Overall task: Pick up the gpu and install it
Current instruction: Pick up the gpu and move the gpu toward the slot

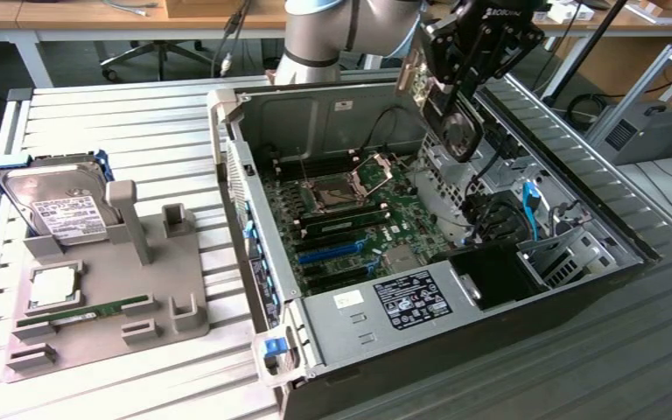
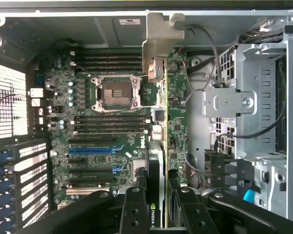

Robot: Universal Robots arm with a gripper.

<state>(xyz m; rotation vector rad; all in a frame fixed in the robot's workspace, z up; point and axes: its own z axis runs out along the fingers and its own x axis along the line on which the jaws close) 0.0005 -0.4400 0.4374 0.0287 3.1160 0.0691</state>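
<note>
My gripper (image 1: 467, 66) hangs above the open computer case (image 1: 312, 341) and is shut on the gpu (image 1: 461, 129), a dark card with a round fan and a silver end bracket. In the wrist view the gpu (image 2: 158, 117) shows edge-on, its silver bracket pointing at the case's far wall, and my gripper (image 2: 158, 212) clamps it between two black fingers (image 2: 133, 210). The card floats over the motherboard (image 2: 107, 122), apart from it, beside the CPU socket (image 2: 115, 92). The blue expansion slots (image 2: 90, 150) lie off to one side of the card.
A grey fixture (image 1: 137, 328) at the exterior view's left holds a hard drive (image 1: 62, 206), a CPU (image 1: 53, 287) and a green memory stick (image 1: 85, 311). Inside the case, a metal drive cage (image 2: 244, 102) and loose cables (image 2: 205, 48) sit close to the card.
</note>
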